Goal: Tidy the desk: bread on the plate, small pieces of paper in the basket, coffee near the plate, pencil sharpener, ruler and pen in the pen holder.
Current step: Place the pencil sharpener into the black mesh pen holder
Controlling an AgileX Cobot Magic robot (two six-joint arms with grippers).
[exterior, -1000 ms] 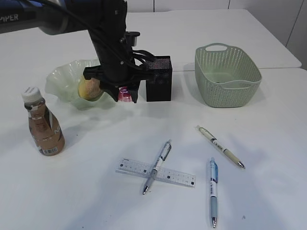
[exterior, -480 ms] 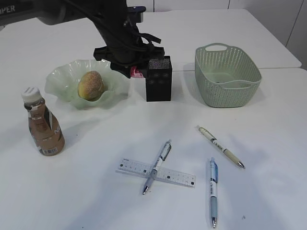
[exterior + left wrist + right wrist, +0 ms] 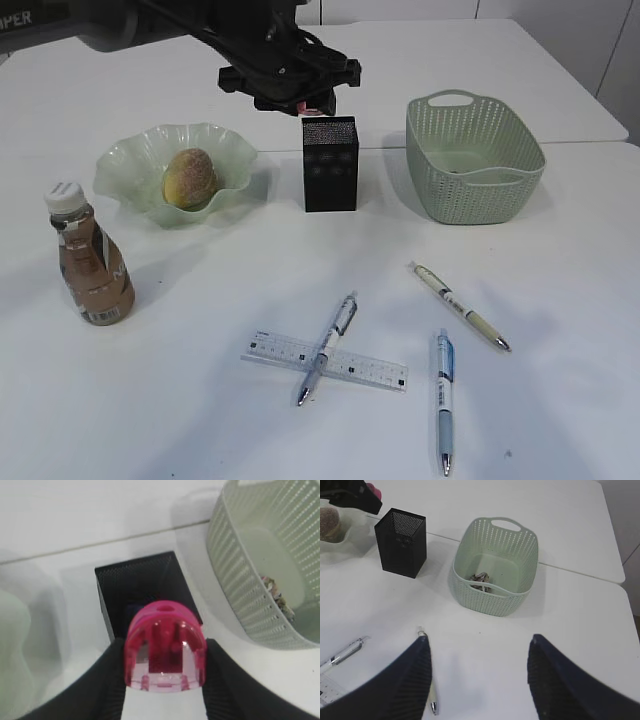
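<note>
Pink pencil sharpener clamped between left gripper fingers, held in the air right above the open top of the black mesh pen holder. Right gripper jaws spread wide, nothing between them, hovering over bare white table. Bread sits in green plate, coffee bottle left of it. Green basket right of holder, paper scraps inside. Ruler under one pen, two more pens nearby.
</note>
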